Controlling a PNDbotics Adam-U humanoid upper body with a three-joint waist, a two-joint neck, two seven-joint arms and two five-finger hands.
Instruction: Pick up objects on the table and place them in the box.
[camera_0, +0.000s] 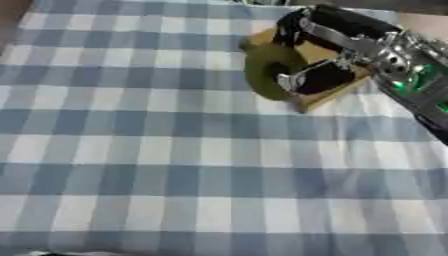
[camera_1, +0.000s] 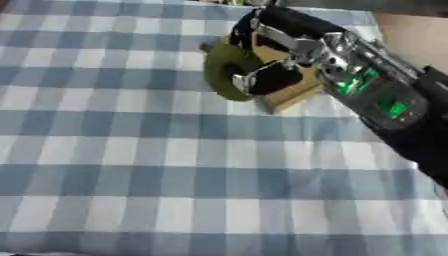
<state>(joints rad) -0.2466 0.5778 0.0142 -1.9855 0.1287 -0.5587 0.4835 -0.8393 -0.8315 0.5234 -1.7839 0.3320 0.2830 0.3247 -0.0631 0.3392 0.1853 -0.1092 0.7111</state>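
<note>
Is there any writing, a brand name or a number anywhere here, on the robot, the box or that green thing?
None can be read.
Right hand and its forearm: only green lights glow there, no letters or numbers.
Olive-green object in that hand: no label shows.
Wooden box: plain.
Checked tablecloth: a pattern only.

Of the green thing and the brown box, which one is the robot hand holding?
The green thing: the right hand curls around it, over the box.

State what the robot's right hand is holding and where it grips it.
The right hand is curled round a dark olive-green object over the wooden box, thumb and fingers on the object's right side. What the object is cannot be told.
</note>
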